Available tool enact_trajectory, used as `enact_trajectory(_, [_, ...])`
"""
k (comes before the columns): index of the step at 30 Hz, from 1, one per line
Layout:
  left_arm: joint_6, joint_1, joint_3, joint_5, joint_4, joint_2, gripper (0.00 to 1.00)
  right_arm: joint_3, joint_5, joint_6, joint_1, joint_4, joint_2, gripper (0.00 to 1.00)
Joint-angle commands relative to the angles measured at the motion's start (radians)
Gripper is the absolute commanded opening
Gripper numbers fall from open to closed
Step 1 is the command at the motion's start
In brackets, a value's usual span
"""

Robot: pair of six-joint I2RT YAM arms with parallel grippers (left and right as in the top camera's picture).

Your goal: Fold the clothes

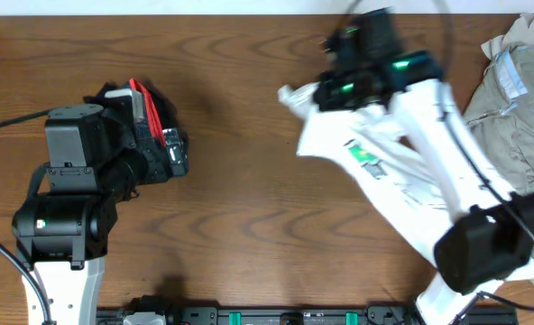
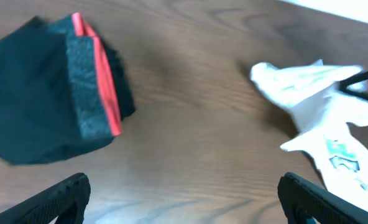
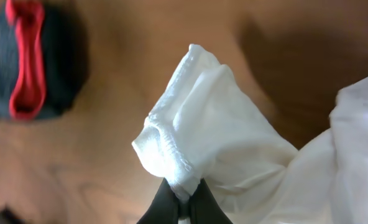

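Three garments on the wooden table (image 1: pixel 231 208): one white T-shirt (image 1: pixel 326 140), bunched right of centre; one black garment with grey-and-red band (image 2: pixel 28 99), a compact bundle at the left; one khaki garment (image 1: pixel 510 108), heaped at the right edge. Two arms. Right gripper (image 3: pixel 183 202) pinched tight on a hemmed edge of the white T-shirt, its arm hiding part of the shirt from above. Left gripper (image 2: pixel 184 199) spread wide, holding nothing, near the black garment, which its arm partly covers from above
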Motion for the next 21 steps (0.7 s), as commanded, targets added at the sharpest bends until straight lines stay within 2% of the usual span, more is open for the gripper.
enact_trajectory(1, [0.027,-0.002,0.022,-0.078,-0.02,-0.014,0.98,-0.001,-0.021,-0.015,0.122,0.034,0.043,0.01])
enact_trajectory(2, [0.031,-0.002,0.022,-0.085,-0.026,-0.016,0.98,-0.001,-0.022,-0.028,0.159,0.049,0.056,0.03])
enact_trajectory(3, [0.034,-0.002,0.022,-0.085,-0.03,-0.017,0.98,-0.001,-0.022,-0.048,0.187,0.06,0.063,0.09])
enact_trajectory(5, [0.035,-0.002,0.021,-0.085,-0.037,-0.017,0.98,-0.001,-0.019,-0.108,0.235,0.074,0.067,0.24])
enact_trajectory(7, [0.042,-0.002,0.021,-0.085,-0.043,-0.014,0.98,0.0,0.038,-0.121,0.261,0.08,0.061,0.44])
enact_trajectory(9, [0.042,-0.002,0.021,-0.084,-0.046,-0.008,0.98,0.0,0.103,-0.121,0.261,0.077,0.051,0.52])
enact_trajectory(12, [0.042,-0.002,0.021,-0.081,-0.055,0.011,0.98,0.0,0.19,-0.096,0.219,0.049,0.028,0.57])
enact_trajectory(15, [0.042,-0.003,0.02,-0.047,-0.066,0.04,0.98,0.0,0.204,-0.074,0.142,0.003,0.015,0.57])
enact_trajectory(18, [0.042,-0.019,0.016,0.003,-0.073,0.085,1.0,-0.001,0.203,-0.019,0.053,-0.062,0.021,0.44])
enact_trajectory(20, [0.048,-0.048,0.015,0.049,-0.073,0.128,0.96,-0.001,0.204,0.001,0.002,-0.11,0.029,0.43])
enact_trajectory(21, [0.058,-0.068,0.014,0.064,-0.073,0.151,0.94,-0.001,0.204,0.008,-0.018,-0.132,0.03,0.47])
